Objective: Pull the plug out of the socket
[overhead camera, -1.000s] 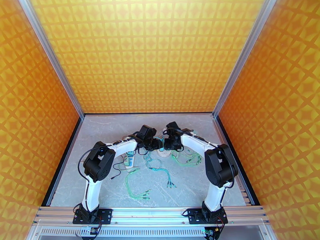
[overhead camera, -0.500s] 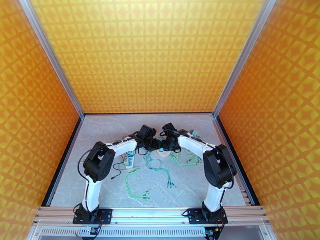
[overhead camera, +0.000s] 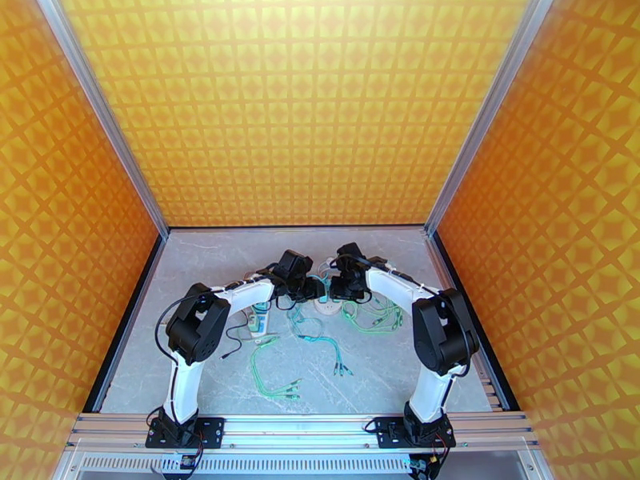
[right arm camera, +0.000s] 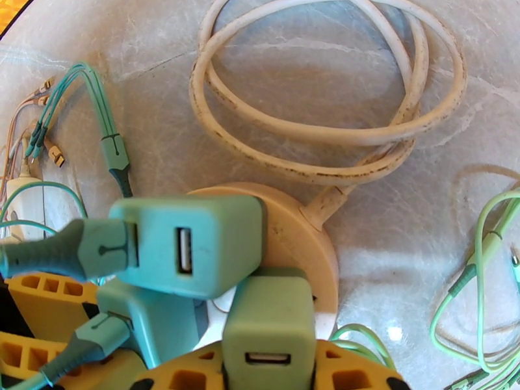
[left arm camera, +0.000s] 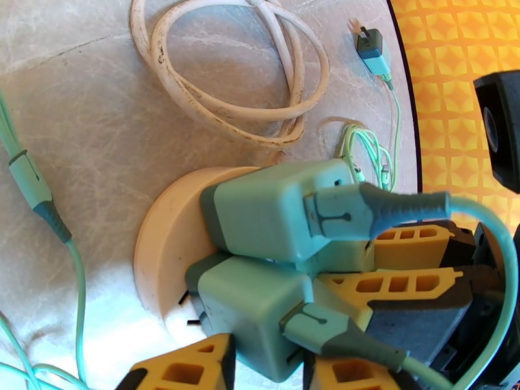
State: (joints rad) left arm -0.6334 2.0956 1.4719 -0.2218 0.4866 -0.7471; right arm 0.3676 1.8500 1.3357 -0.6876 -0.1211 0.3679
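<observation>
While the round socket (overhead camera: 324, 307) sits mid-table, away from every edge, I see my left gripper (left arm camera: 266, 359) with fingers clamped on a green plug (left arm camera: 250, 313) there, and my right gripper (right arm camera: 268, 368) clamped on the neighbouring plug (right arm camera: 268, 320).

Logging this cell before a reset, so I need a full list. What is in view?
socket: one, cream, mid-table
plugs: three, teal, in the socket
cord: one, white, coiled behind the socket
loose plug: one, teal, near the right wall
cables: several, green, spread over the table
box: one, white, left of the socket
table: one, grey marble
walls: three, orange, around the table
arms: two, white and black, meeting over the socket
left fingers: two, yellow, clamped on a plug
right fingers: two, yellow, clamped on another plug
</observation>
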